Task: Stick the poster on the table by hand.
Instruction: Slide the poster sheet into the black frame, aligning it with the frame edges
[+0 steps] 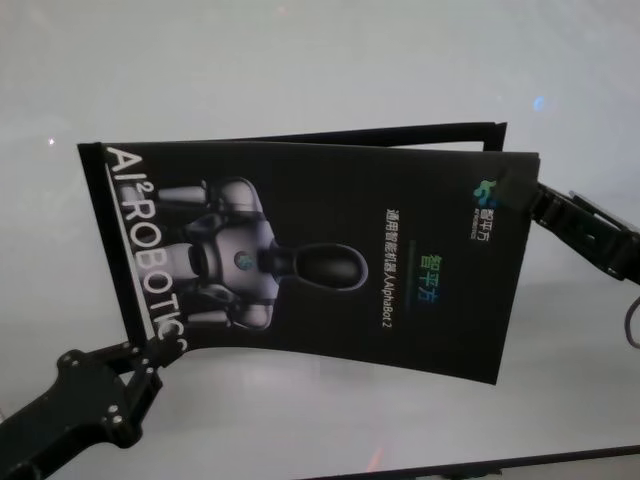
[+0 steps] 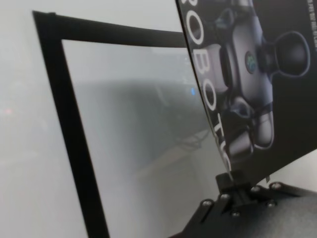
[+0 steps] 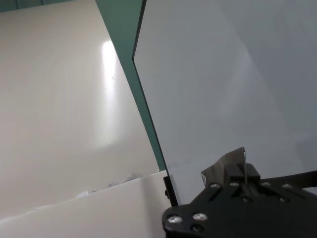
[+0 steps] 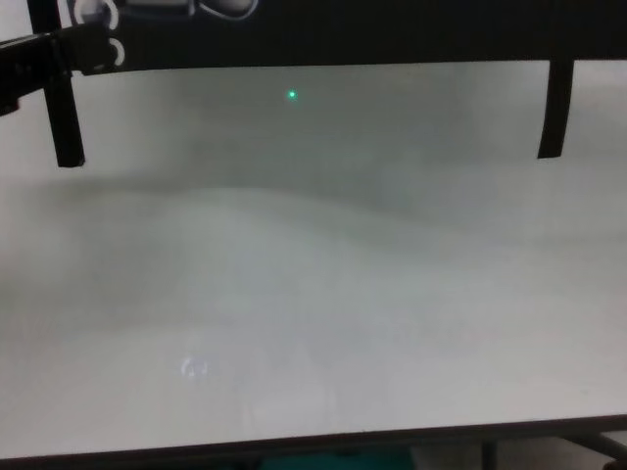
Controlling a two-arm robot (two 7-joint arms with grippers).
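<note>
White and smooth, the table [image 1: 300, 70] is filling the head view, with its thin dark front edge running along the bottom of the chest view. Above it, the poster [image 1: 330, 260] is hanging in the air between both arms, bowing slightly, printed side facing the head camera. The left gripper [image 1: 150, 365] is clamping the poster's near left corner beside the white lettering. The right gripper [image 1: 530, 200] is pinching the poster's far right corner. Black tape strips [image 2: 69, 134] are lying on the table beneath, forming a frame corner in the left wrist view.
</note>
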